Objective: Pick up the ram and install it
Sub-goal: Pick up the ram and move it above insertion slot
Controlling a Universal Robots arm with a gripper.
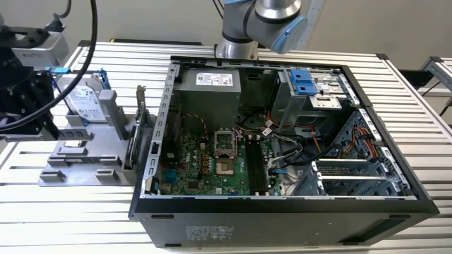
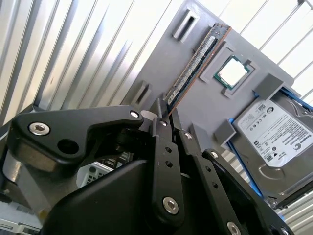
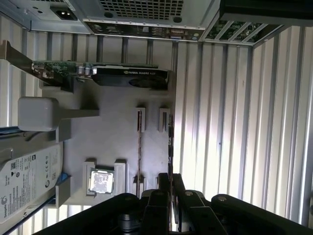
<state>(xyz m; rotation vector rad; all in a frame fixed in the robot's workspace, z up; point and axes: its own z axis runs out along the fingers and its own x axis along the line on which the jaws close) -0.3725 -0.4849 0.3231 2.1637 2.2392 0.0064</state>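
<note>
Ram (image 2: 195,66) (image 3: 170,144) stands on its long edge over the grey fixture plate (image 3: 112,137). In both wrist views it runs straight out of the narrow slit between the fingertips of the gripper (image 2: 167,110). The two black fingers (image 2: 164,147) are drawn close, one against each flat face of the stick, pinching it. Its dark chips show along the side seen in the second wrist view. Whether the ram's lower edge sits in the plate's holders or hangs just above them cannot be told.

On the same plate, a square processor chip (image 2: 234,72) lies in a raised frame just beside the ram. A hard drive (image 2: 274,132) with a pale label lies farther out on that side. In the first wrist view a thin brown strip (image 3: 139,152) runs parallel to the ram, between it and the processor chip. A graphics card (image 3: 129,76) with a metal bracket stands across the plate's far end.

In the exterior view the plate sits on the slatted metal table (image 1: 71,211), at the exterior view's left of the open computer case (image 1: 282,217), with the black gripper assembly over it. The case lies on its side, its green motherboard (image 1: 205,169) facing up, and the arm (image 1: 272,21) rises behind it.
</note>
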